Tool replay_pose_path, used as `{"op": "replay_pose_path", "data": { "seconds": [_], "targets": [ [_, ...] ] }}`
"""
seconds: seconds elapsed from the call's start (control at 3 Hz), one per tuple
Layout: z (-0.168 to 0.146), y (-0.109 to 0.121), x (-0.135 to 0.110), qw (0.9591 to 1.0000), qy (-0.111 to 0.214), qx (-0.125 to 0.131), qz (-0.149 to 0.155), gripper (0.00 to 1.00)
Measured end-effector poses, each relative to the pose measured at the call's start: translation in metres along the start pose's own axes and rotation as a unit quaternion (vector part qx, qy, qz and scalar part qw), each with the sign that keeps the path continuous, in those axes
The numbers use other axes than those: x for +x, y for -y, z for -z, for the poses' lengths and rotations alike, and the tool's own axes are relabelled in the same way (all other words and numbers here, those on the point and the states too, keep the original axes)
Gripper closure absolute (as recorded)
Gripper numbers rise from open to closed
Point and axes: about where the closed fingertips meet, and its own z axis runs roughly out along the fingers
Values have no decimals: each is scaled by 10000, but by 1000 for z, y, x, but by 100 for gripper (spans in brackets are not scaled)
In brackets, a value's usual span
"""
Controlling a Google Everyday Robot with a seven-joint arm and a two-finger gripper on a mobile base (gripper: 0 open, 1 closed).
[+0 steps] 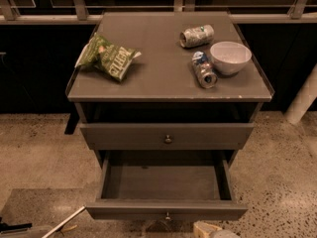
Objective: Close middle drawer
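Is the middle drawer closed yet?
No: the middle drawer is pulled well out, its bare inside showing; the gripper sits at the bottom edge of the view, just right of the drawer's knob.

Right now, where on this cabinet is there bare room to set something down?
The cabinet top is bare down the middle, right of the chip bag, and along its front edge. Its right side is crowded: rear can, front can, bowl. The open middle drawer has a bare floor. The gripper sits low, right of its knob.
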Motion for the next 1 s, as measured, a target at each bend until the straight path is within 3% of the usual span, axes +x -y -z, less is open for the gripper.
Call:
{"op": "replay_pose_path", "data": {
  "seconds": [0.33,1.0],
  "targets": [
    [-16,21,13,9990,161,272,-303,100],
    [-66,65,4,9972,388,269,-584,100]
  ]
}}
